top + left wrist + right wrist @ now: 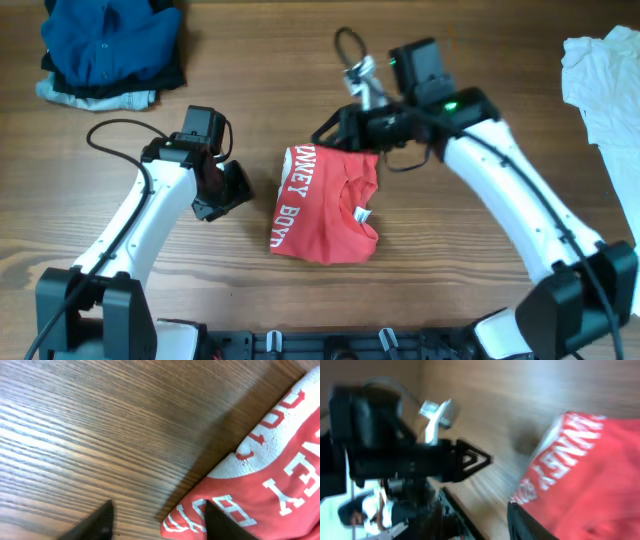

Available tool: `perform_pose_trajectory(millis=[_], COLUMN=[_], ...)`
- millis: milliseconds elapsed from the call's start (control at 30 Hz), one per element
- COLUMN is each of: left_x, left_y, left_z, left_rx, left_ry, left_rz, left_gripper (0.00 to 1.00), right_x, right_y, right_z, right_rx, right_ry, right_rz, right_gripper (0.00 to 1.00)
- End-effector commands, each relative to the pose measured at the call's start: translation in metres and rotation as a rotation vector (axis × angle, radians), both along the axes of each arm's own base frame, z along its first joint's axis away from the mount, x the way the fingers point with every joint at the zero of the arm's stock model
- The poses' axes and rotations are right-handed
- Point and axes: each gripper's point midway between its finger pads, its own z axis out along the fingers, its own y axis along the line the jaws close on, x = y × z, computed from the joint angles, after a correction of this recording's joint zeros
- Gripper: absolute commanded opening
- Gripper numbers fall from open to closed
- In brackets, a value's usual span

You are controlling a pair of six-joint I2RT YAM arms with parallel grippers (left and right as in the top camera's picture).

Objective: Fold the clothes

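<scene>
Jaws apart on both: left gripper (pixel 157 520) low beside T-shirt (pixel 325 215), right gripper (pixel 501 482) angled over its far edge.

A brown wooden tabletop (pixel 270 90) fills every view, its grain running in fine dark streaks (the left wrist view shows it closest, with a pale sheen of light across the surface). At its far left corner a heap of blue cloth (pixel 110 40) lies over darker and grey layers. A crumpled white cloth (pixel 600 75) lies at the right edge.
</scene>
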Motion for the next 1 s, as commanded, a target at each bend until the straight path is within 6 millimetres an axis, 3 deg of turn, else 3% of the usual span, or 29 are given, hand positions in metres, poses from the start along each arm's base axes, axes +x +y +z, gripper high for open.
perform_pose_trajectory(millis=[0,133,333,500,567,600,633,667,733,767,800,833,967], left_x=[0.005,-0.002,-0.009,-0.012,-0.014,-0.014,-0.013,-0.012,-0.001,0.007,0.014,0.021,0.04], left_y=[0.005,0.023,0.071,0.084,0.083,0.083,0.083,0.082,0.068,0.058,0.051,0.045,0.016], left_z=[0.005,0.004,0.003,0.003,0.003,0.003,0.003,0.003,0.006,0.009,0.012,0.015,0.022], left_rx=[0.024,0.03,0.026,0.021,0.021,0.021,0.02,0.012,-0.067,-0.126,-0.16,-0.179,-0.249], left_ry=[-0.026,0.017,0.067,0.076,0.083,0.084,0.08,0.072,0.018,-0.029,-0.067,-0.108,-0.221], left_rz=[0.004,0.064,0.249,0.301,0.3,0.294,0.293,0.274,0.172,0.104,0.057,0.012,-0.128], left_gripper=[0.83,1.0,1.0,1.0,1.0,1.0,1.0,1.0,1.0,1.0,1.0,1.0,1.0], right_x=[-0.041,-0.065,-0.088,-0.103,-0.109,-0.106,-0.094,-0.09,-0.076,-0.068,-0.066,-0.065,-0.072], right_y=[0.034,0.047,0.031,0.021,0.018,0.019,0.02,0.02,0.016,0.013,0.012,0.008,-0.029], right_z=[-0.064,-0.109,-0.179,-0.226,-0.232,-0.226,-0.201,-0.192,-0.15,-0.11,-0.079,-0.046,0.038], right_rx=[0.021,0.092,0.034,-0.05,-0.062,-0.058,-0.05,-0.051,-0.045,-0.014,0.02,0.057,0.106], right_ry=[0.176,0.302,0.497,0.658,0.686,0.669,0.571,0.535,0.377,0.238,0.144,0.049,-0.226], right_rz=[0.101,0.089,0.006,-0.038,-0.033,-0.034,-0.05,-0.056,-0.088,-0.092,-0.085,-0.086,-0.173], right_gripper=[0.4,0.4,0.41,0.45,0.4,0.4,0.4,0.41,0.51,0.79,0.99,1.0,1.0])
